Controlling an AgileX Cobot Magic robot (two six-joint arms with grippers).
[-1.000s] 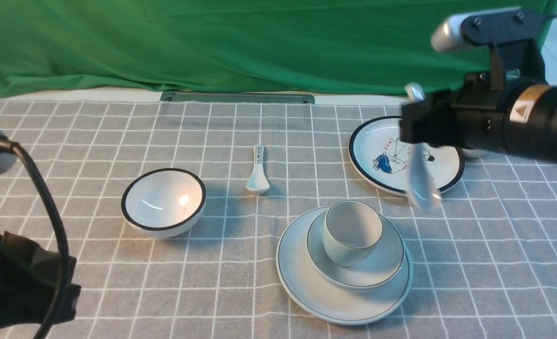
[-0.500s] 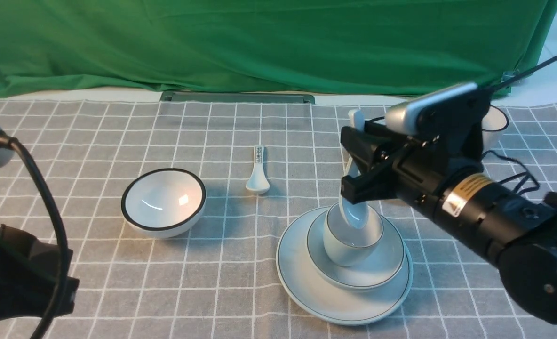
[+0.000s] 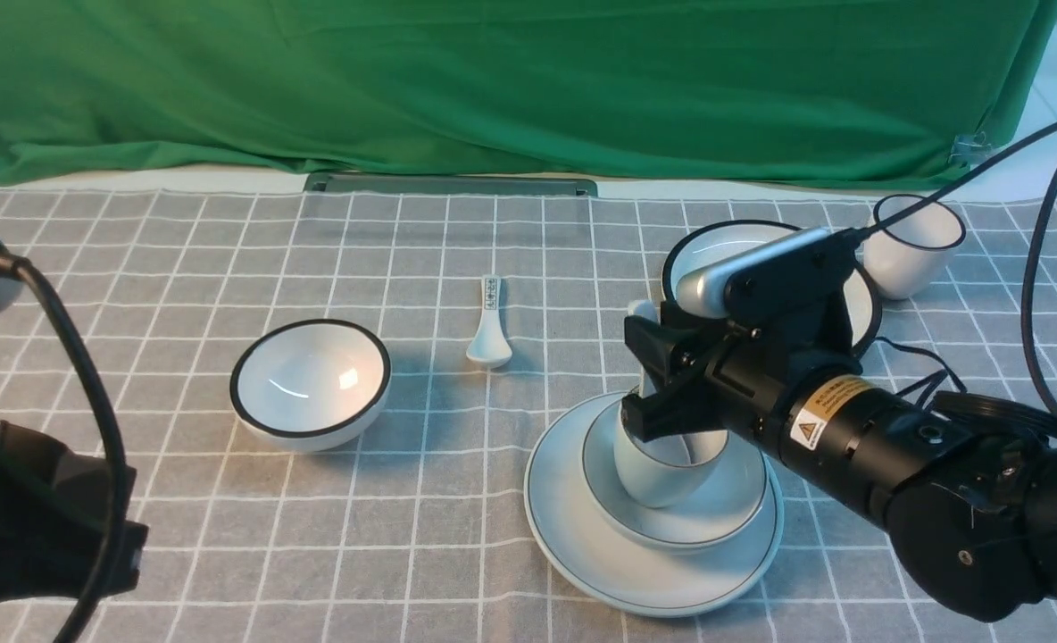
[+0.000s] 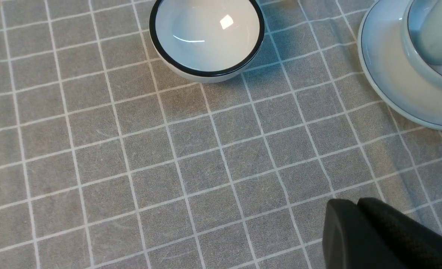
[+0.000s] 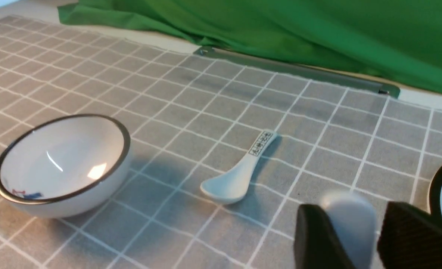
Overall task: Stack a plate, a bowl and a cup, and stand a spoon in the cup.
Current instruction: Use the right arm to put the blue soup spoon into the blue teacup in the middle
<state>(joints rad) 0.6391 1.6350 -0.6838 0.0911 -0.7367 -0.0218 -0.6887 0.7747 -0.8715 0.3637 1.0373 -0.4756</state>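
The plain white plate (image 3: 582, 545) lies front centre with the shallow bowl (image 3: 725, 513) on it and the small cup (image 3: 662, 473) standing in the bowl. My right gripper (image 3: 640, 379) hangs just over the cup, opening around the plain white spoon (image 3: 643, 314), whose lower end is down in the cup. In the right wrist view the spoon handle (image 5: 349, 224) sits between the gripper's (image 5: 351, 209) black fingers. My left gripper (image 4: 355, 203) is shut and empty, raised at the front left; the plate (image 4: 385, 89), bowl (image 4: 415, 67) and cup (image 4: 437, 33) show beside it.
A black-rimmed bowl (image 3: 311, 384) stands left of centre. A small patterned spoon (image 3: 489, 326) lies behind the stack. The cartoon plate (image 3: 698, 254) is partly hidden behind my right arm, with a black-rimmed cup (image 3: 912, 246) at the far right. A green cloth hangs at the back.
My right arm swung in from the far right and came down over the stack. The spoon's lower end has gone into the cup. The left arm barely moved.
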